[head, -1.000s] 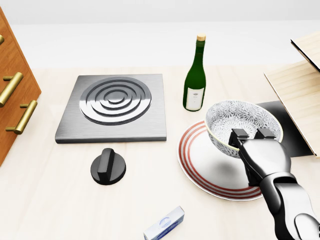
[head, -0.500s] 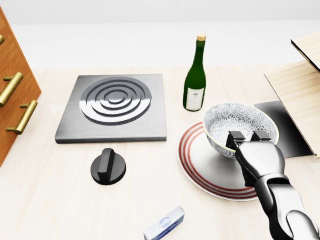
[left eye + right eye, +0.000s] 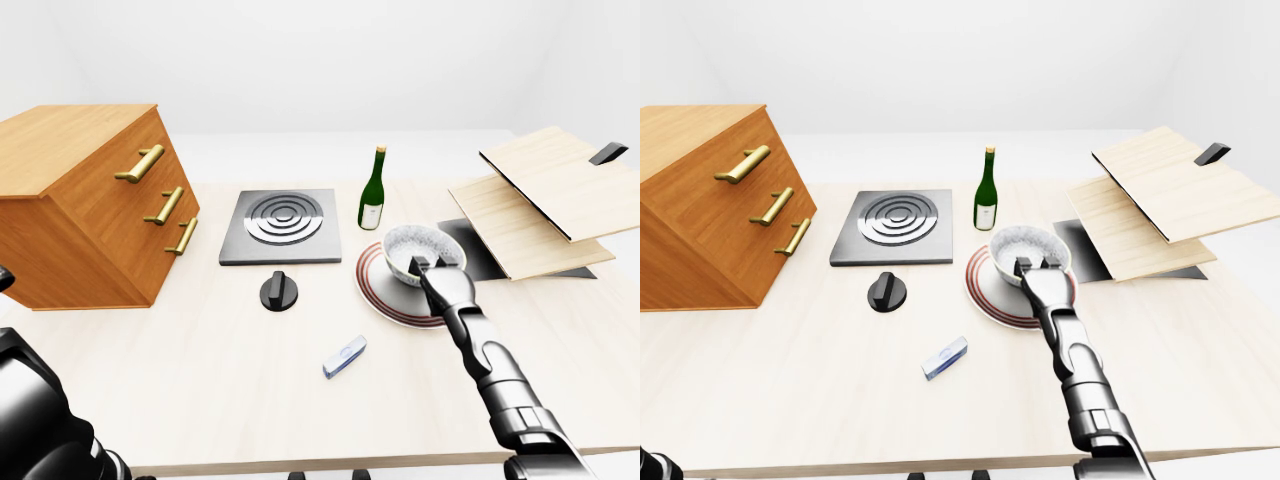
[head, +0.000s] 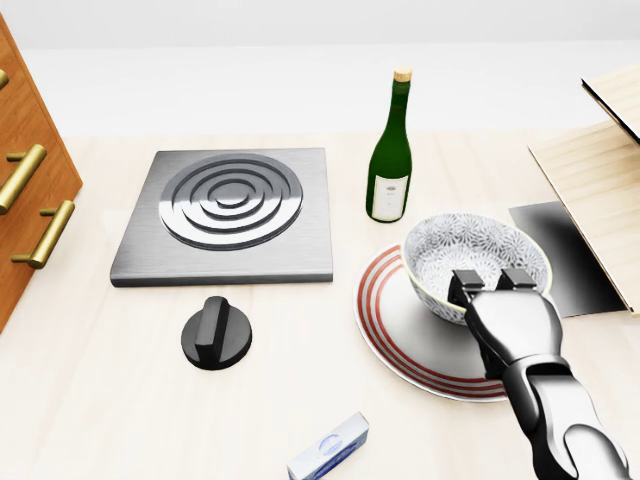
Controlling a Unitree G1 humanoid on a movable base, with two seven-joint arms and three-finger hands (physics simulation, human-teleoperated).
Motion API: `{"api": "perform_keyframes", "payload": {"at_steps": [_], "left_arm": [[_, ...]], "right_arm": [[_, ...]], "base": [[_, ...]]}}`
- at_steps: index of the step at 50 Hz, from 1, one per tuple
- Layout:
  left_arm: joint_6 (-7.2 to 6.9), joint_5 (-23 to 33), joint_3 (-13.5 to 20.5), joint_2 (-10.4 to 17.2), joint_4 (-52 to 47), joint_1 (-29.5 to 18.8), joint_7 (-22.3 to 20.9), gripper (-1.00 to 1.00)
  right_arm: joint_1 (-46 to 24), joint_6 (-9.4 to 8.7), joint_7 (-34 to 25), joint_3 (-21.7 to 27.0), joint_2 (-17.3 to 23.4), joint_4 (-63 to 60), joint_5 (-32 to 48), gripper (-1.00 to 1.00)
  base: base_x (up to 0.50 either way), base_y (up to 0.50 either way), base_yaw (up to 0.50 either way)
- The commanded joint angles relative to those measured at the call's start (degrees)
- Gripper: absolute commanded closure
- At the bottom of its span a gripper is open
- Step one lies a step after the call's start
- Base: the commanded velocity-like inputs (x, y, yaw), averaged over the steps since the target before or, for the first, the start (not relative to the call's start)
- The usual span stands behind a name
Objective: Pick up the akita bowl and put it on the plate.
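Placing step: the right hand [image 4: 515, 325], fingers [image 4: 467, 283] pinching the akita bowl [image 4: 465, 250] by its rim, tilted over the plate [image 4: 398, 322], should next level, lower and release it.

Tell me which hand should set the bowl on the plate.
Right. The right hand grips the bowl by its rim, over the plate. The left hand is out of view; only the left arm shows, at the left-eye view's bottom left.

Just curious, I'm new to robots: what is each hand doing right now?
Right hand: fingers closed on the rim of the akita bowl, holding it over the plate.
Left hand: not in view, cannot be told.
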State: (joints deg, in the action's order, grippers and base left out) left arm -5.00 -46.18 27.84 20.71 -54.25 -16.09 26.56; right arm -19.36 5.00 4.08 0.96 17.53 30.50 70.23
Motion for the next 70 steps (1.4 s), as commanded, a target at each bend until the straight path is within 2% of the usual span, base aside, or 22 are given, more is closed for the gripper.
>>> {"api": "perform_keyframes", "payload": {"at_steps": [1,10,12,22,32,39,40,42,44,45,46,47,49,52,53,55,56,58,62,63,67,70], "left_arm": [[0.00,-0.08,-0.08,0.09,-0.02,0.07,-0.03,-1.00],[0.00,-1.24,0.26,0.21,-0.54,-0.24,0.83,-1.00],[0.00,-0.92,0.08,0.29,-0.31,0.01,0.55,-1.00],[0.00,-1.37,0.45,0.41,-0.03,-0.25,0.83,-1.00],[0.00,-1.49,0.19,0.50,0.02,0.00,1.05,-1.00],[0.00,-2.19,0.45,0.75,-0.06,-0.07,1.51,-1.00],[0.00,-2.25,0.45,0.78,-0.06,-0.01,1.53,-1.00],[0.00,-2.18,0.43,0.76,-0.10,0.23,1.51,-1.00],[0.00,-1.47,0.16,0.84,-0.10,0.53,0.99,-1.00],[0.00,-1.62,0.33,0.68,0.02,0.40,1.02,-1.00],[0.00,-1.63,0.35,0.66,0.02,0.38,1.02,-1.00],[0.00,-1.90,0.48,0.72,-0.20,0.22,1.28,-1.00],[0.00,-1.63,0.30,0.71,0.16,0.15,1.15,-1.00],[0.00,-2.44,1.01,0.87,-0.23,-0.43,1.63,-1.00],[0.00,-2.95,1.66,0.90,0.26,-0.37,1.77,-1.00],[0.00,-2.06,0.77,1.01,0.51,0.19,1.39,-1.00],[0.00,-2.20,0.48,0.91,-0.06,0.20,1.69,-1.00],[0.00,-1.93,0.33,0.83,0.01,0.40,1.50,-1.00],[0.00,-1.99,0.76,0.88,0.04,0.53,1.27,-1.00],[0.00,-1.88,0.42,0.82,-0.03,0.34,1.42,-1.00],[0.00,-2.14,0.56,0.68,-0.25,0.33,1.47,-1.00],[0.00,-2.01,0.20,0.34,-0.18,0.72,1.27,-1.00]], "right_arm": [[0.65,0.00,2.92,0.08,0.19,0.33,2.91,1.00],[0.68,0.00,3.58,0.15,0.07,1.32,2.56,1.00],[1.27,0.00,3.36,-0.13,0.11,0.44,3.23,-1.00],[2.35,0.00,-0.13,1.10,0.48,-5.35,2.46,-1.00],[7.11,0.00,-15.31,5.43,-0.19,-26.16,-0.56,-1.00],[2.85,0.00,-30.22,9.24,1.01,-38.90,-5.80,-1.00],[1.28,0.00,-31.24,9.69,2.18,-40.49,-6.07,-1.00],[-3.24,0.00,-39.14,11.50,3.09,-44.55,-9.78,-1.00],[-5.39,0.00,-41.89,11.75,4.91,-46.19,-10.79,-1.00],[-8.48,-1.10,-44.08,12.45,6.22,-48.04,-12.46,-1.00],[-8.67,-1.37,-44.08,12.39,6.42,-48.14,-12.63,-1.00],[-10.61,-2.72,-44.08,12.56,7.27,-48.92,-13.64,-1.00],[-16.64,-2.43,-44.08,12.86,10.58,-47.36,-15.62,-1.00],[-23.45,-5.50,-44.08,12.74,13.63,-45.93,-18.07,-1.00],[-24.91,-5.38,-44.08,12.58,14.70,-45.46,-18.57,-1.00],[-28.37,-7.13,-44.08,12.24,15.99,-44.95,-19.82,-1.00],[-31.34,-6.31,-44.08,11.72,17.82,-42.64,-19.16,-1.00],[-34.53,-7.68,-44.08,11.51,18.13,-41.25,-20.56,-1.00],[-36.39,-7.27,-44.08,11.06,19.34,-39.87,-20.70,-1.00],[-40.37,-6.25,-44.08,10.45,21.49,-37.50,-20.76,-1.00],[-47.70,-5.65,-44.08,9.83,23.26,-33.28,-21.45,-1.00],[-53.64,-3.95,-44.08,9.08,24.92,-29.15,-21.87,-1.00]], "base": [[0.00,0.00,0.00],[0.00,0.00,0.00],[0.00,0.00,0.00],[0.00,0.00,0.00],[0.00,0.00,0.00],[0.00,0.00,0.00],[0.00,0.00,0.00],[0.00,0.00,0.00],[0.00,0.00,0.00],[0.00,0.00,0.00],[0.00,0.00,0.00],[0.00,0.00,0.00],[0.00,0.00,0.00],[0.00,0.00,0.00],[0.00,0.00,0.00],[0.00,0.00,0.00],[0.00,0.00,0.00],[0.00,0.00,0.00],[0.00,0.00,0.00],[0.00,0.00,0.00],[0.00,0.00,0.00],[0.00,0.00,0.00]]}}
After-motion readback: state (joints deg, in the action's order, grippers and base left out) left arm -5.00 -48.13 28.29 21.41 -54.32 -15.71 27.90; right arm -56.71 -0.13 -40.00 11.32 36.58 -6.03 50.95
